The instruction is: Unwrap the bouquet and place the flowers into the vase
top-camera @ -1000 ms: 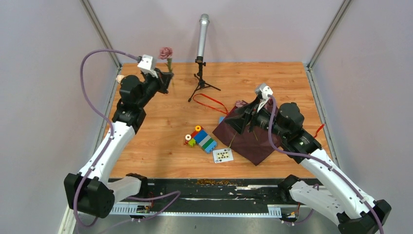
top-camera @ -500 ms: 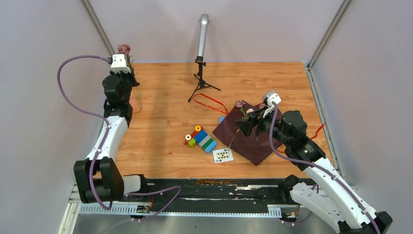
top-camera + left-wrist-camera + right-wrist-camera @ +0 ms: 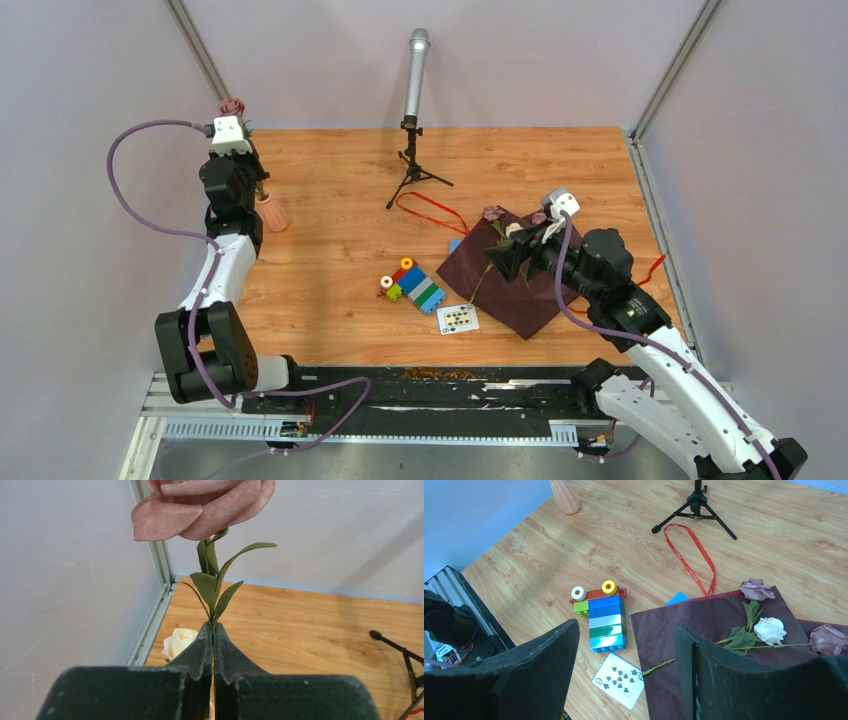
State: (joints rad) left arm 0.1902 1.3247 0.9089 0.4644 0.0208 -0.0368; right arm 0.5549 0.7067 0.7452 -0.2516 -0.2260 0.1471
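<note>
The left gripper point(image 3: 212, 630) is clamped tight on the thin green stem of a dusty purple artificial rose point(image 3: 202, 507), leaves fanning out just above the closed jaws and the bloom standing upright over them. Just below and left of the fingers a cream-white rose head point(image 3: 179, 641) peeps out; it probably sits in the vase already, though only a sliver of the vase can be seen from this wrist. A second ago this arm held the purple rose farther in over the table, near the grey microphone on its black tripod point(image 3: 415, 70); it has since swung to the far-left corner, where the small ribbed salmon-pink vase point(image 3: 271, 212) stands just beside the wrist. The flower now seems lined up for insertion, but the lower end of the stem is hidden, so I cannot tell whether it is over the narrow neck. The right gripper point(image 3: 625, 630) has its jaws wide apart and holds nothing. It has drawn back a little and hovers above the dark maroon paper sheet point(image 3: 704, 612), which lies flat and unwrapped on the wooden table point(image 3: 330, 270). Three more roses point(image 3: 770, 629) lie near its far corner, with the thin red ribbon point(image 3: 689, 555) loose beyond it and the coloured toy blocks point(image 3: 606, 622) just beside it.
</note>
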